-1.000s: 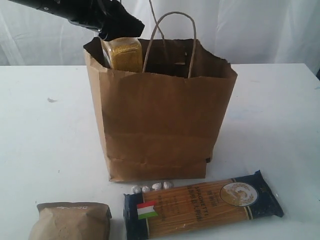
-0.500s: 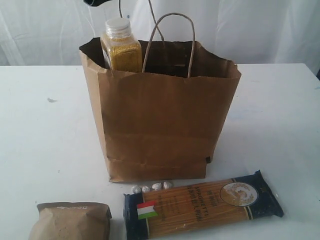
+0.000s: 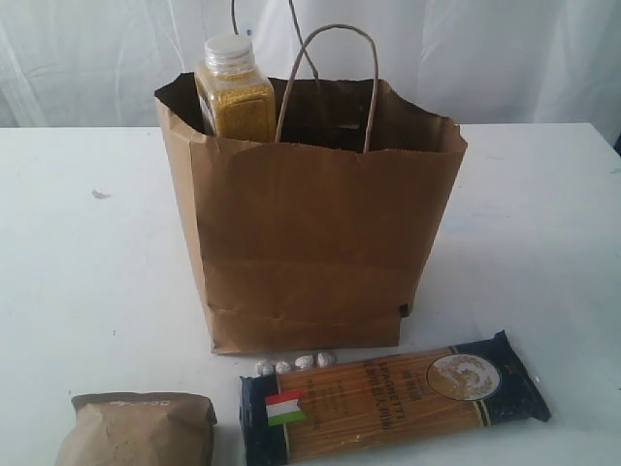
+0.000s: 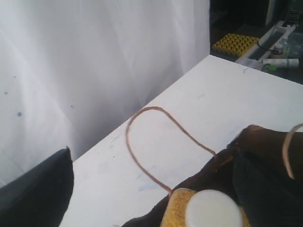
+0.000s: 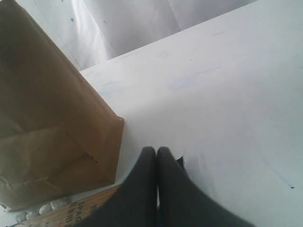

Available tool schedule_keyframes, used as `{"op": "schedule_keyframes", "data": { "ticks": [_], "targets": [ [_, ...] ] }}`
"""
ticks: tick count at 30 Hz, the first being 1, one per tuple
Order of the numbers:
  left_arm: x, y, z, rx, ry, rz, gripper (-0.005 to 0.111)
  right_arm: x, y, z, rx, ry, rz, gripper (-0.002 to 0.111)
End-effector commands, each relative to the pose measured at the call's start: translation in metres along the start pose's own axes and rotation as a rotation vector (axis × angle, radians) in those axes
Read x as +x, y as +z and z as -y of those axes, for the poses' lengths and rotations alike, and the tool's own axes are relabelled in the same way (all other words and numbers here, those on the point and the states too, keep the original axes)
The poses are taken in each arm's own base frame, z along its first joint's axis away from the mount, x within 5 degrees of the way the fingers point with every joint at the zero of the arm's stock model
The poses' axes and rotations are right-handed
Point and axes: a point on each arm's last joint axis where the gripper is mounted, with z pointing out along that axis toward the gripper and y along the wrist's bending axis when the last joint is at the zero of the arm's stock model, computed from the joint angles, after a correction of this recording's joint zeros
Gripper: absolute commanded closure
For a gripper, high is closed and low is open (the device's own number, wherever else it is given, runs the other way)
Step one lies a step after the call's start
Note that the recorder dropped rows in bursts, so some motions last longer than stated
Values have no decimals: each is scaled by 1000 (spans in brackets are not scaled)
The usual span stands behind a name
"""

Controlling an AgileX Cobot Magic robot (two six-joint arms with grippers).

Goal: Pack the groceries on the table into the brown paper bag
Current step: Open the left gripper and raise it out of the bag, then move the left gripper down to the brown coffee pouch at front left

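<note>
Clearly, in the exterior view, the brown paper bag point(image 3: 310, 243) is standing upright on the white bench point(image 3: 87, 262), and a bottle of yellow grain point(image 3: 236, 92) is sitting upright inside its rear left corner, the pale cap poking above the jagged rim. A blue spaghetti packet point(image 3: 393, 398) is lying flat on the bench just in front of the bag, a few small white pebbles point(image 3: 294, 364) are resting between the two, and a kraft pouch point(image 3: 136, 427) is lying near the packet's left end. Neither arm is showing here. From the left wrist view, the left claw point(image 4: 42, 189) is hanging spread wide above the bag, gripping nothing, with both dark fingers in sight; the bottle's cap and a cord handle point(image 4: 142, 118) are showing below it. From the right wrist view, the right claw point(image 5: 156, 155) is pressing its fingers together, gripping nothing, beside the bag's lower corner and above one end of the packet; whether it is touching the packet I cannot tell.
</note>
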Motion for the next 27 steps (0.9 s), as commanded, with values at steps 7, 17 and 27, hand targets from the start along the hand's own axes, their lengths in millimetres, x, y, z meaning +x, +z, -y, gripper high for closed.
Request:
{"op": "schedule_keyframes", "data": {
  "ticks": [7, 17, 27],
  "targets": [
    [-5, -61, -13, -98, -164, -55, 18, 0, 0, 1, 6, -6, 11, 108],
    [27, -97, 11, 12, -243, -471, 51, 0, 0, 1, 6, -4, 11, 108],
    [84, -88, 28, 185, -334, -760, 48, 0, 0, 1, 6, -4, 11, 108]
  ]
}}
